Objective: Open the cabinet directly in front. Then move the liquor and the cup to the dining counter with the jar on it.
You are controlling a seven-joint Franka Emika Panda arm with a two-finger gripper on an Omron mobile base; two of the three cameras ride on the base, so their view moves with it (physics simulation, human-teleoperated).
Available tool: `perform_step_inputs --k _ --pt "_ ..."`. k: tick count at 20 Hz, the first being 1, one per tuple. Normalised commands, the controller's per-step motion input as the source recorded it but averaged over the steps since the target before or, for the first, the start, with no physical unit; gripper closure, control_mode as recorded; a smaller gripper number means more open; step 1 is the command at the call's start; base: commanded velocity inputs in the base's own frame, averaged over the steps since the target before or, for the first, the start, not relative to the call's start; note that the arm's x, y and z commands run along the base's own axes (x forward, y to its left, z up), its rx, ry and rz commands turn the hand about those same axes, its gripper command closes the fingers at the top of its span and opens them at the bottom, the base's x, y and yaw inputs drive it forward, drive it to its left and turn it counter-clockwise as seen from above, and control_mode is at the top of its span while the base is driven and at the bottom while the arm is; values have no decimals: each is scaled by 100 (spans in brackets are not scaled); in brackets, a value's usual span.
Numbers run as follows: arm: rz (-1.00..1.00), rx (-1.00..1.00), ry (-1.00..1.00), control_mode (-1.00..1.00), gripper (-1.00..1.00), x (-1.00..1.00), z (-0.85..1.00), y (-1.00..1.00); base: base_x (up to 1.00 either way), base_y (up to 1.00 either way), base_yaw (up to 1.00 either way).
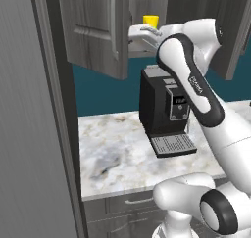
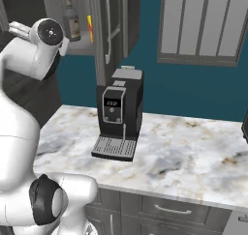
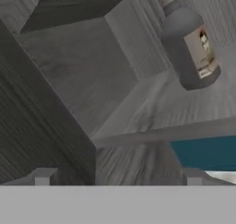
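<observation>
The cabinet (image 1: 98, 31) stands open, both of its grey doors swung out, each with one long silver bar handle (image 1: 113, 21). The fingers (image 3: 118, 177) are spread wide apart with nothing between them; their two pale grey tips sit at the front edge of the cabinet's shelf (image 3: 152, 108), pointing into the compartment.

Going from the left of the fingers to the right in the hand view: the bare grey side wall of the cabinet lies to the left and ahead, the empty stretch of shelf runs straight in front, and one liquor (image 3: 189, 52) bottle stands ahead and to the right, well apart from both tips, upright on the shelf, its red cap at the picture's top edge. In the right base view the same bottle (image 2: 71, 21) stands on the shelf beside the white arm.

One yellow cup (image 1: 150, 21) sits on the shelf just behind the arm's wrist in the left base view.

Below, one black coffee machine (image 1: 164, 109) stands on the marble worktop (image 1: 117, 158).
</observation>
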Motion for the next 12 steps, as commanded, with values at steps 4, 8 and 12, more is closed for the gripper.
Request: perform_step_inputs --k 4,8,12 --pt "48 0 5 -100 -100 -1 0 98 0 0 0" --pt "46 -4 1 -100 -100 -4 0 100 0 0 0" --pt "33 0 0 -100 -100 21 -2 100 0 0 0"
